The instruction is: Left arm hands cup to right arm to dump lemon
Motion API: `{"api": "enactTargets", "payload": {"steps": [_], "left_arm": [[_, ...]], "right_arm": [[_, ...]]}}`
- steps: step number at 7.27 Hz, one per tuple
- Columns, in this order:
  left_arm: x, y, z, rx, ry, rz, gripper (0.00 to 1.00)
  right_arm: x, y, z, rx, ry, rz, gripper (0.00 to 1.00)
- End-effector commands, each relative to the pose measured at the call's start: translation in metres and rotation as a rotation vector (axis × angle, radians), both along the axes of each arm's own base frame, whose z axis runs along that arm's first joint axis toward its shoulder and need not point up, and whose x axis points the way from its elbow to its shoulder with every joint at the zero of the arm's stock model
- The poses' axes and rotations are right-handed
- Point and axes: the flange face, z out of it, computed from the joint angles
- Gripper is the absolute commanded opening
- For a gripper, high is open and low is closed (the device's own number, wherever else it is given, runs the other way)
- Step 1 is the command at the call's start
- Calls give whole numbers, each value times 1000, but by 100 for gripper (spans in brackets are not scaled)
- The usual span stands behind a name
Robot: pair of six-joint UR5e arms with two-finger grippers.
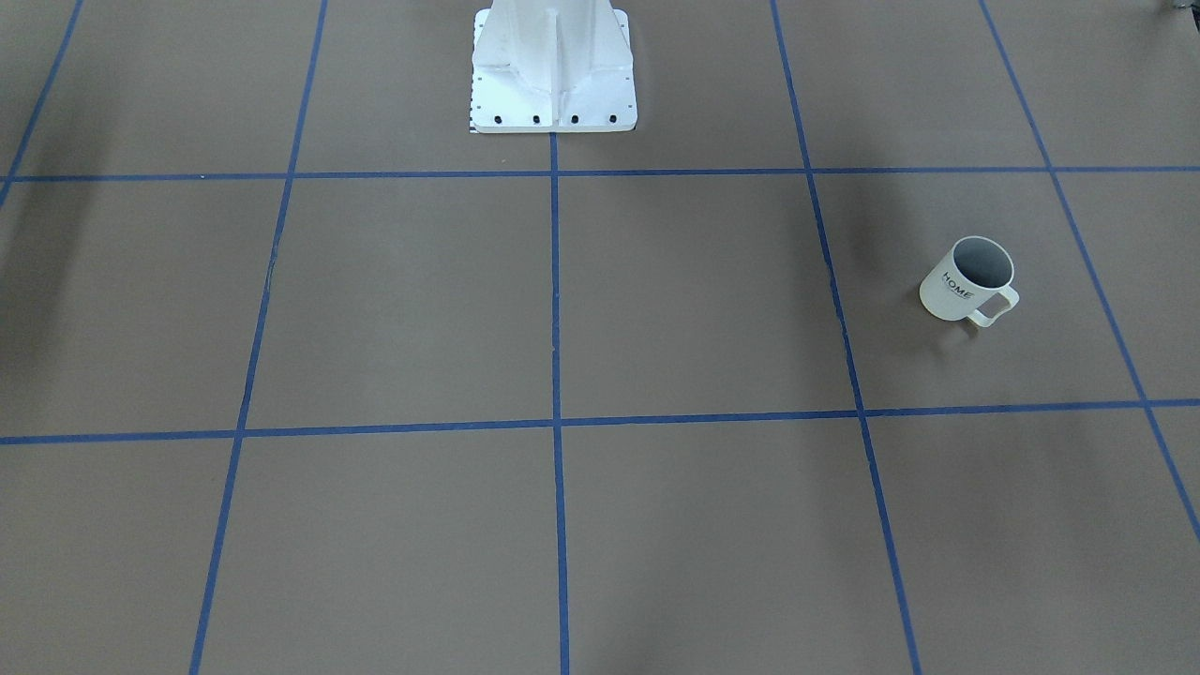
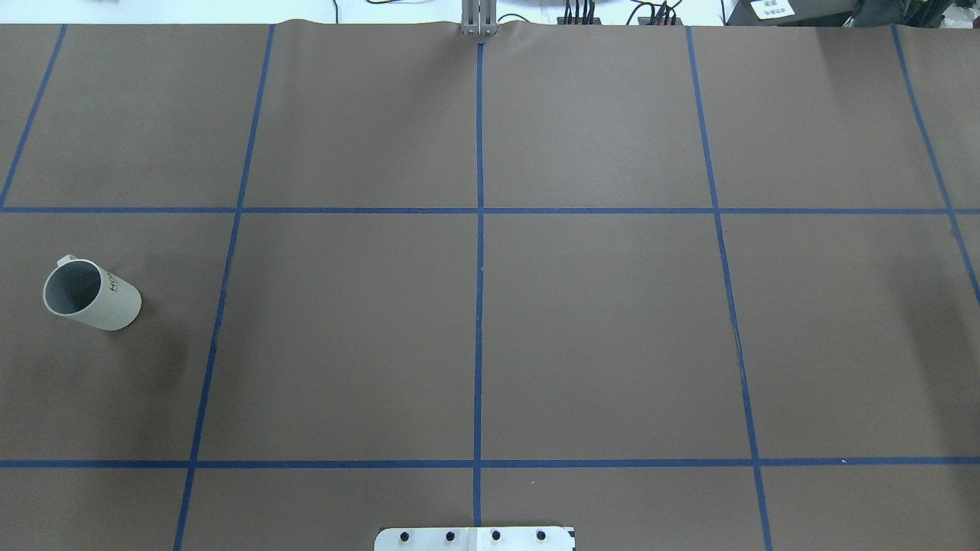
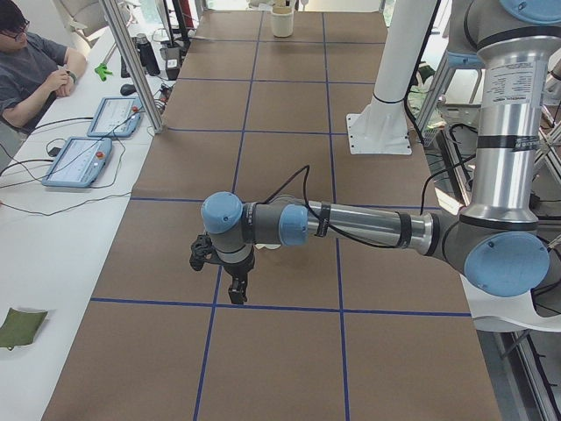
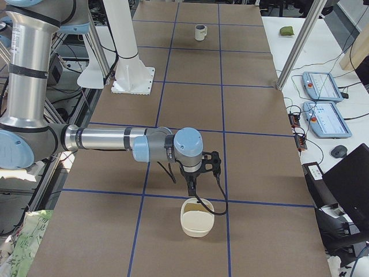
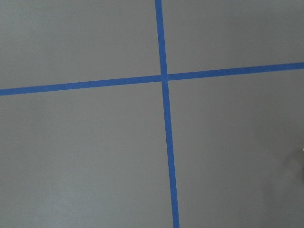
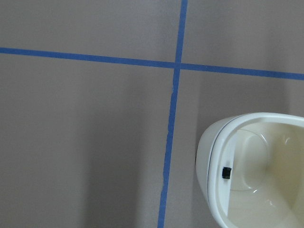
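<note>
Hanging fingers-down over a crossing of blue tape lines [image 5: 164, 77] at the robot's left end of the table [image 2: 597, 329], the left gripper [image 3: 237, 294] shows only in the side view from that end, on the near arm stretched out level across the brown cover. Whether its jaws are apart or together I cannot tell, and its own wrist camera shows only the table and tape.

Further in, the cup [image 2: 90, 295] stands upright and alone on the cover, in the square at the overhead view's far left, apart from both arms. Its mouth faces up, its dark grey inside is partly in view, and its squarish handle is turned away from the robot.

At the middle of the robot's edge sits the white mounting plate [image 2: 475, 538].

Toward the robot's right end, the right gripper [image 4: 191, 186] also points down, near a tape line. It shows only in the side view, so I cannot tell how its jaws stand. Just beyond it, nearest that end, a cream tub [image 4: 196, 222] sits on the table, mouth up, well apart from the cup
</note>
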Motion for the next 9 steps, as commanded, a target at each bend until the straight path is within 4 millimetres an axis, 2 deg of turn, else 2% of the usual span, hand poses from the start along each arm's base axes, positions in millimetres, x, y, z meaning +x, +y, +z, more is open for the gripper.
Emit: {"api": "enactTargets", "payload": {"steps": [1,3,4,5,6,7,8,9], "left_arm": [[0,0,-1,-6,1,-8,100],[0,-3,-10,5,11,-9,100],[-1,-6,-13,26,10,-6,100],[2,-18,-24,52,12,-5,100],[3,-19,-26,53,17,-10,100],[6,-33,-50,120,20,-17,100],[10,-41,-62,142,27,-46,100],[48,-45,-68,109,38,-49,100]], "right_arm": [[0,-3,-6,11,2,3,100],[0,-5,-8,13,1,5,100],[0,-6,-14,27,3,5,100],[0,-9,-21,41,5,7,100],[0,-10,-27,38,0,20,100],[0,-18,-48,68,-3,34,100],[1,-26,-64,98,2,34,100],[0,-27,-63,99,-7,30,100]]}}
